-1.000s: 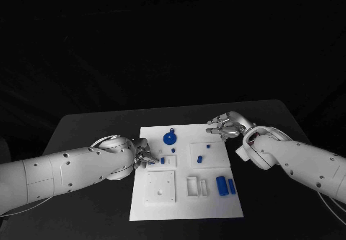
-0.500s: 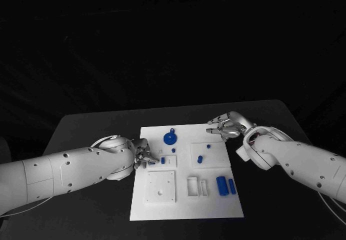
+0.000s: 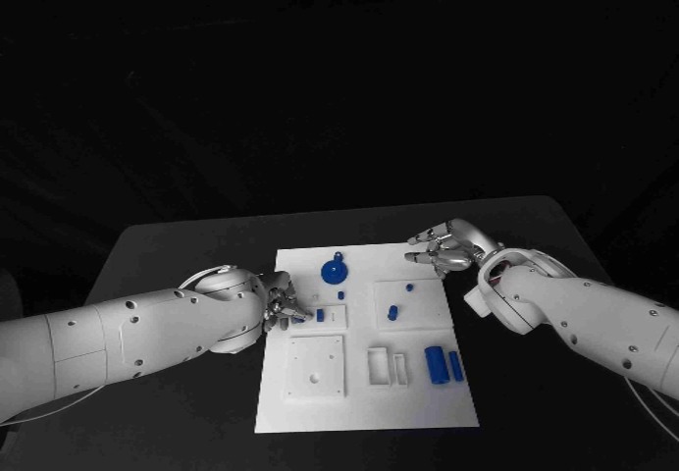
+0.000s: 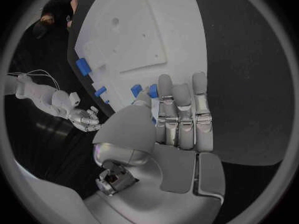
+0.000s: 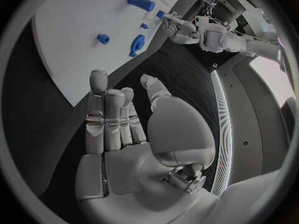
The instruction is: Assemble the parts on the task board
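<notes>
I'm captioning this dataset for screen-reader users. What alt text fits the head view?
A white task board lies on a black table, with small blue parts on it, among them a round disc and two cylinders. The left hand has its fingers at the board's left edge, by a small blue part; the right hand sits at its far right corner.

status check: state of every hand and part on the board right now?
left hand: at the task board's left edge, fingertips at a small blue part; grip can't be told
right hand: open, holds nothing, by the board's far right corner
task board: flat on the table
round blue part: on the board, far side
two blue cylinders: lying side by side on the board
white frame: on the board, nothing in it
</notes>
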